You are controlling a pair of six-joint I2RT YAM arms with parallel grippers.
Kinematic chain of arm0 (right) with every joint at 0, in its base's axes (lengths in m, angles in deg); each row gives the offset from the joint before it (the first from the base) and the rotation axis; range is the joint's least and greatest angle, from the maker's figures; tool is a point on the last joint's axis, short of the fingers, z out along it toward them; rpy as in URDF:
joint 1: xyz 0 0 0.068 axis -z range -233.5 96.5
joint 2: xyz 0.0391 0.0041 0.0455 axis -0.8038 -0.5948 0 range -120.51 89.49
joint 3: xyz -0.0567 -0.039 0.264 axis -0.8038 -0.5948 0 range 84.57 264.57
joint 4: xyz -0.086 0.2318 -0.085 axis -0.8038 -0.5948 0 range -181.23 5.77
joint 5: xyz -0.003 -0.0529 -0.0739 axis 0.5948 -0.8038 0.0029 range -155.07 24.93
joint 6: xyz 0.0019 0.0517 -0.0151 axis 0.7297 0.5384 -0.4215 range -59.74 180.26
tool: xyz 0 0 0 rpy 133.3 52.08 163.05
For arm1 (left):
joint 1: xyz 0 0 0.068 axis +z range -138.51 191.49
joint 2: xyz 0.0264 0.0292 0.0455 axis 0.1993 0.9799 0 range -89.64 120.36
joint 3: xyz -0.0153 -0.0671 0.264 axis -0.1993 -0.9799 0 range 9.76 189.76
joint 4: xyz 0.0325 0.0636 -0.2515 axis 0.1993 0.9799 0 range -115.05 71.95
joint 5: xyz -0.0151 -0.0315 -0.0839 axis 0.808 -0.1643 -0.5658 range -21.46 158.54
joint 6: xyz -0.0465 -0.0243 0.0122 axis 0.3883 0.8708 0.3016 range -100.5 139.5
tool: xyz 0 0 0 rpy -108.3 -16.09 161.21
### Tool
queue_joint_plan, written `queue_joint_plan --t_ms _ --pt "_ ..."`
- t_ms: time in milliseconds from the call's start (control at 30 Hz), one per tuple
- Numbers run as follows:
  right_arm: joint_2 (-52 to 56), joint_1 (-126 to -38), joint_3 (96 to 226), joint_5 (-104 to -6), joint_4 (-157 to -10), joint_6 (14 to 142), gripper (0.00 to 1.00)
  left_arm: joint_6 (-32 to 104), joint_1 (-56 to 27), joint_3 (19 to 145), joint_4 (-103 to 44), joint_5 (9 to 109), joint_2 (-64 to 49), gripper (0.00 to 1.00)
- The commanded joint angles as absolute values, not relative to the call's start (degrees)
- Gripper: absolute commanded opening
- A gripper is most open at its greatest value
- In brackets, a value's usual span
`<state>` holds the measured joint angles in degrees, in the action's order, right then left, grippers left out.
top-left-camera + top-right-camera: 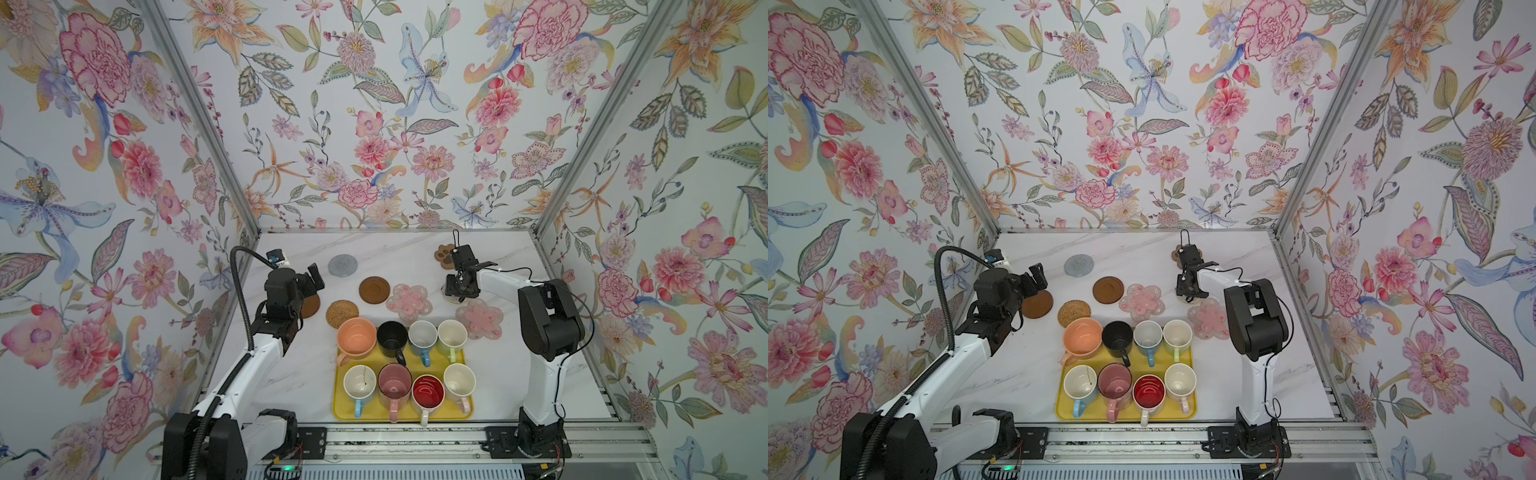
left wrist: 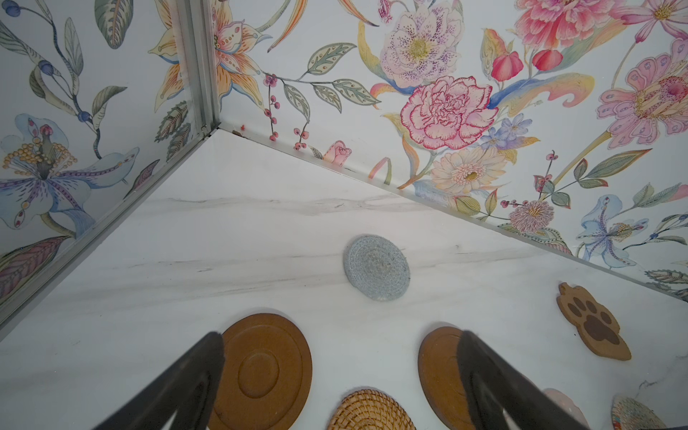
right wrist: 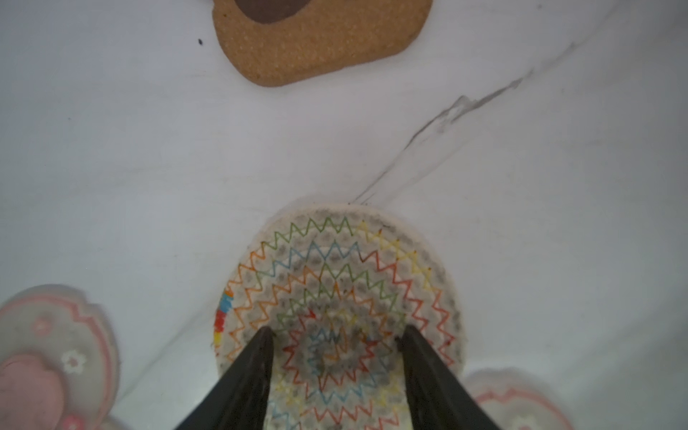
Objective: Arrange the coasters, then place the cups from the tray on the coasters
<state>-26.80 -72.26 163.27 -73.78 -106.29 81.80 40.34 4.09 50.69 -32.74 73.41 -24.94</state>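
Observation:
Several coasters lie on the marble table behind the yellow tray (image 1: 415, 413): a grey round one (image 1: 343, 264), two dark brown discs (image 1: 374, 289) (image 1: 311, 306), a rattan one (image 1: 342, 314), two pink flowers (image 1: 409, 300) (image 1: 480, 318) and a brown paw (image 1: 444, 254). My right gripper (image 1: 459, 293) points down, jaws apart, both fingertips resting on a white round coaster (image 3: 346, 275) with coloured zigzag stitching. My left gripper (image 1: 316, 276) hangs wide open and empty above the left brown disc (image 2: 260, 372). Several cups stand on the tray, among them peach (image 1: 356, 336), black (image 1: 392, 338), pink (image 1: 395, 384) and red-inside (image 1: 427, 392).
Floral walls with metal corner posts (image 1: 232, 174) close in the table on three sides. The arm bases (image 1: 540, 440) sit on a rail at the front edge. Bare marble (image 1: 291, 374) lies left and right of the tray and along the back wall.

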Motion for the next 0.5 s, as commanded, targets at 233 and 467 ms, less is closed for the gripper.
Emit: queue_joint_plan --t_ms 233,467 --pt "-31.36 -67.33 166.08 -74.29 -107.0 83.34 0.56 40.04 4.55 51.07 -32.18 74.66 -26.88 0.99" --pt "-35.78 -63.81 171.15 -75.16 -108.41 84.0 0.56 39.81 4.55 51.16 -32.18 74.88 -27.12 0.99"
